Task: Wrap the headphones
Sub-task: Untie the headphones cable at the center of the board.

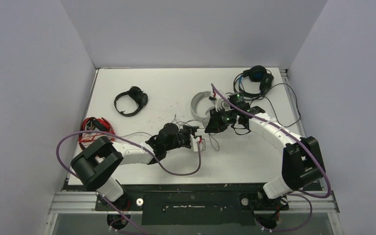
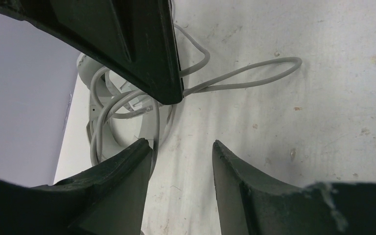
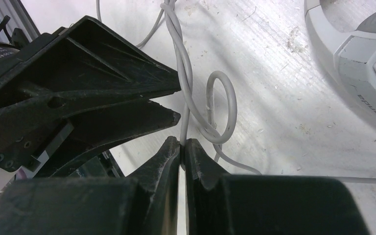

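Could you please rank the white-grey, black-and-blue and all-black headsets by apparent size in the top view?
1-2. Black-and-blue over-ear headset and all-black headset: look alike.
3? White-grey plastic headset: partly hidden by the right arm, unsure.

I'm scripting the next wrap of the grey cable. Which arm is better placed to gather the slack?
Probably left: the left claw is open beside the slack cable loops. The right claw is shut on the cable, pinning it near the white headset.

Colours: white-grey headset (image 3: 357,56) with grey cable (image 3: 185,73); red-and-black headset (image 1: 94,128); all-black headset (image 1: 131,102); black-and-blue headset (image 1: 257,78); scuffed white table (image 1: 176,83).
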`<state>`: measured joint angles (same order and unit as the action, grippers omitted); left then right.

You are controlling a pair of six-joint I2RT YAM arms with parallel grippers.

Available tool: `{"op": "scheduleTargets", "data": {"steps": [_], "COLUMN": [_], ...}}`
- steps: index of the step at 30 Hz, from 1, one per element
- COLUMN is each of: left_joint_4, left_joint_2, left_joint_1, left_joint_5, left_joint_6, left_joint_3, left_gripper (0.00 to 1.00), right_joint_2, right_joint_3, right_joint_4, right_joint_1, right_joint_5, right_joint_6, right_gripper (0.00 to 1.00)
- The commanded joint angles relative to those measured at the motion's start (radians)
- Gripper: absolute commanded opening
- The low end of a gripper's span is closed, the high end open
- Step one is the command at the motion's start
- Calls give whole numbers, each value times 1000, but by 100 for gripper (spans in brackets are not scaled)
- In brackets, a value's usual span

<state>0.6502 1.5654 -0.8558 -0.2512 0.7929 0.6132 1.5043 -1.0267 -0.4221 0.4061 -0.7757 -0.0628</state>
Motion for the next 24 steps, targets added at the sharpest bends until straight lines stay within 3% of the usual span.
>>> {"op": "scheduleTargets", "data": {"steps": [1,7,15,18,21,24], "left_joint_4": [80,98,100,123,94,88], "left_joint_2": [20,-1,110,127,113,52], "left_joint_1": [10,10,18,18,17,12], "left_joint_5": [-3,20,23,61,101,169], "left_joint_6": [14,21,46,52,59,35], "left_joint_3": [47,26,103,119,130,77], "left_gripper": [47,47,42,27,0,0], "right_joint_2": [0,12,17,12,7,-1], "right_joint_3": [-40,-43,-50,-50,-51,-48], "right_joint_4": [36,36,32,26,11,-6], "right_joint_1": [-6,-6,-7,-6,-9,-19], "right_joint_5": [-45,-51,-61,-51,-29,37], "right_joint_6": [2,4,2,2,3,-6], "right_gripper": [0,0,0,0,0,0]}}
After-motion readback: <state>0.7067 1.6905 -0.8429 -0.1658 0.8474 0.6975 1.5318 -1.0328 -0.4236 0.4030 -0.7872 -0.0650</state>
